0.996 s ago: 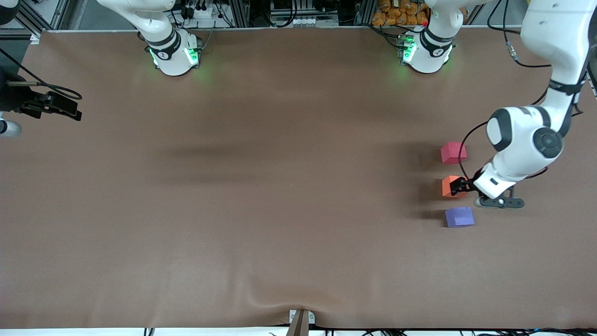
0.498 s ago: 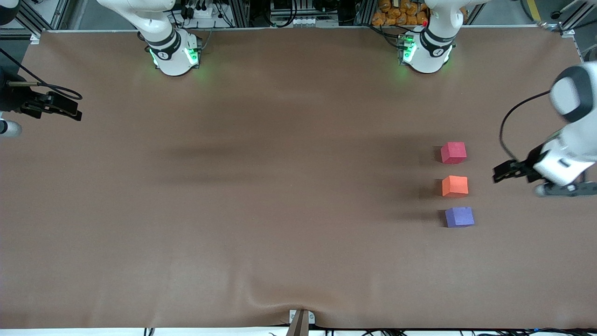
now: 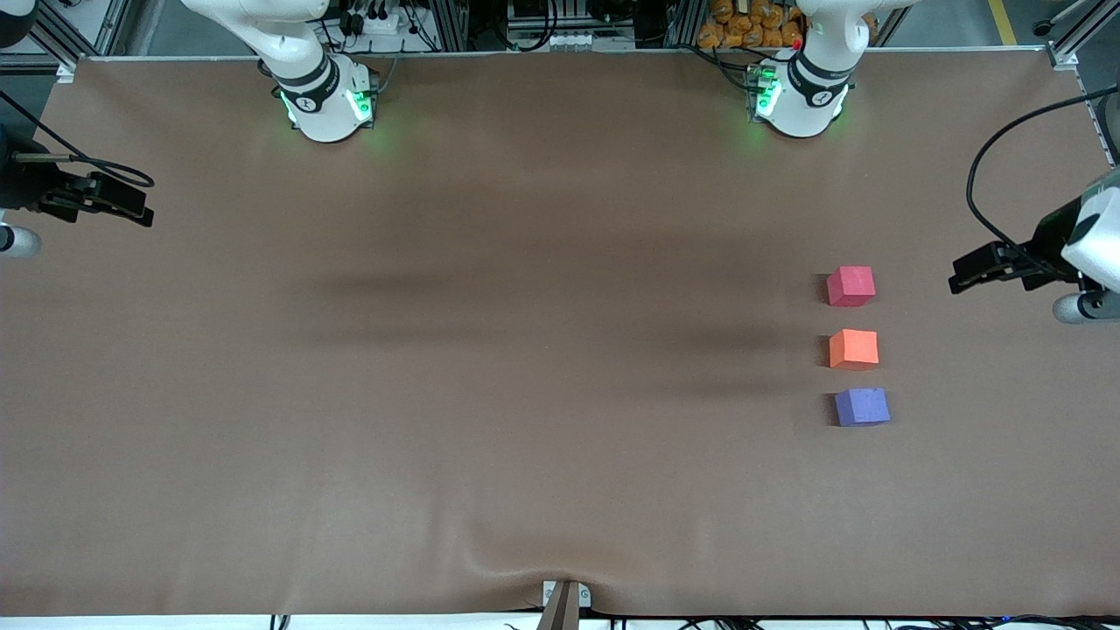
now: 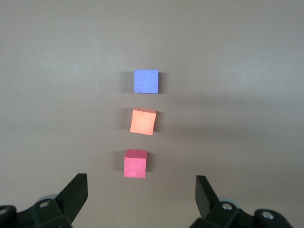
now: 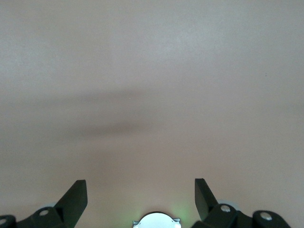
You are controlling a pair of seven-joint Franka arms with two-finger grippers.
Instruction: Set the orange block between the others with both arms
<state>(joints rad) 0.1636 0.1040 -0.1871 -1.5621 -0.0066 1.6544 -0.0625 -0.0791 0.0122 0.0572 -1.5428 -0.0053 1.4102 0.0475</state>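
Fingers [image 4: 76, 192] of left gripper [image 4: 141, 194] apart, empty, above bare table [image 3: 525, 394].

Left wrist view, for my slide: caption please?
Open left gripper above a row of cubes: purple cube, orange block, red-pink cube.

— What of yourself can't you see from the front?

— Most of my left white jointed arm [image 3: 1098, 245] runs off the picture's edge; only the wrist and my left black gripper [image 3: 962, 278] show. My right black gripper [image 3: 131, 210] pokes in at the other edge, its arm mostly cut off too.

— And from the wrists?

— My left gripper's fingers [image 4: 76, 192] are cropped at the frame's edge, as are my right gripper's fingers [image 5: 76, 194], so their bases stay unseen. A white round part [image 5: 153, 221] is half cut off; I can't tell what it is.
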